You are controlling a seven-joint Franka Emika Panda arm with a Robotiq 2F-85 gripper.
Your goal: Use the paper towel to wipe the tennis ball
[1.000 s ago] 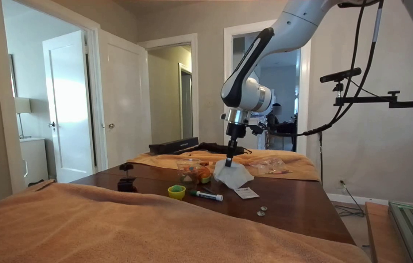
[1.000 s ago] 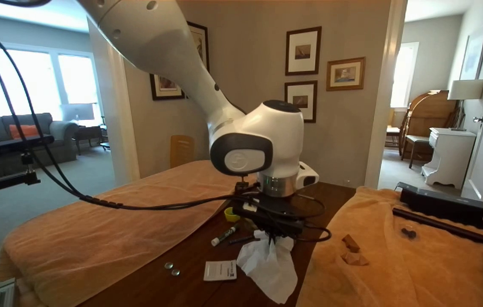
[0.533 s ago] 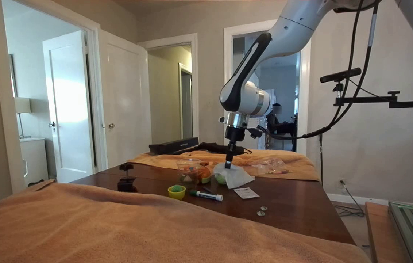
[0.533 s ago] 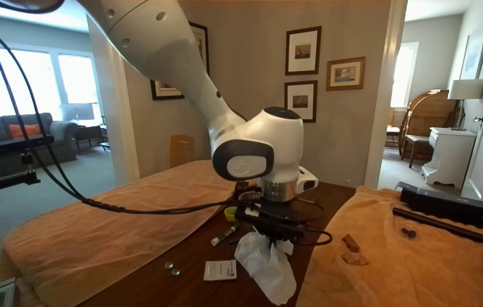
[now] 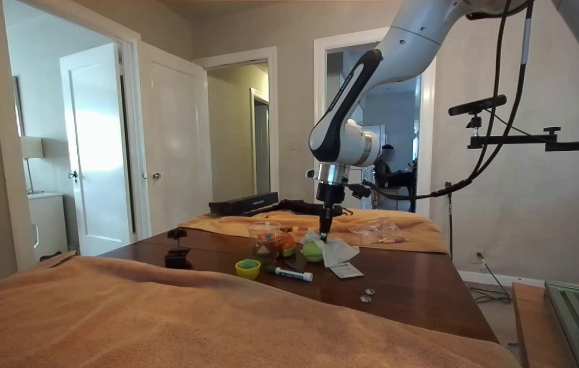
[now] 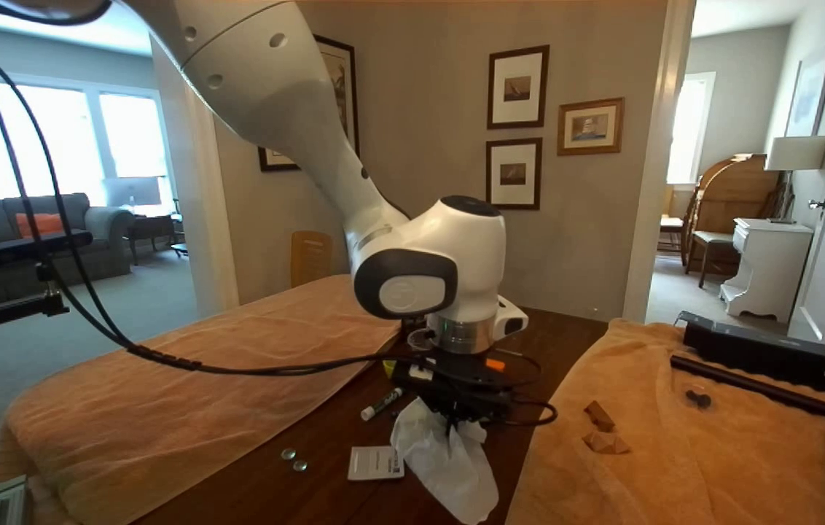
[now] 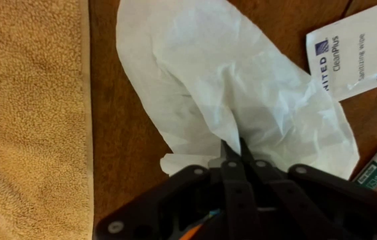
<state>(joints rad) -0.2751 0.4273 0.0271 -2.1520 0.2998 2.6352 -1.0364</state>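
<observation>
Two closed fingers [image 7: 232, 160] pinch the thin, crumpled paper towel [image 7: 215, 83] beside the round tennis ball [image 5: 312, 252].

Marker [image 5: 293, 274], wipe packet [image 7: 353, 55], two beads [image 6: 299, 465], perhaps glass

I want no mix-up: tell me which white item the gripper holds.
The crumpled paper towel, pinched in the gripper; the flat sanitizing wipe packet and the white-and-green marker lie ungripped on the table.

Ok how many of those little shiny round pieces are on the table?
2. In an exterior view, a farther shiny piece and a nearer shiny piece lie close together on the table, in front of the wipe packet. Others could hide under the paper towel.
</observation>
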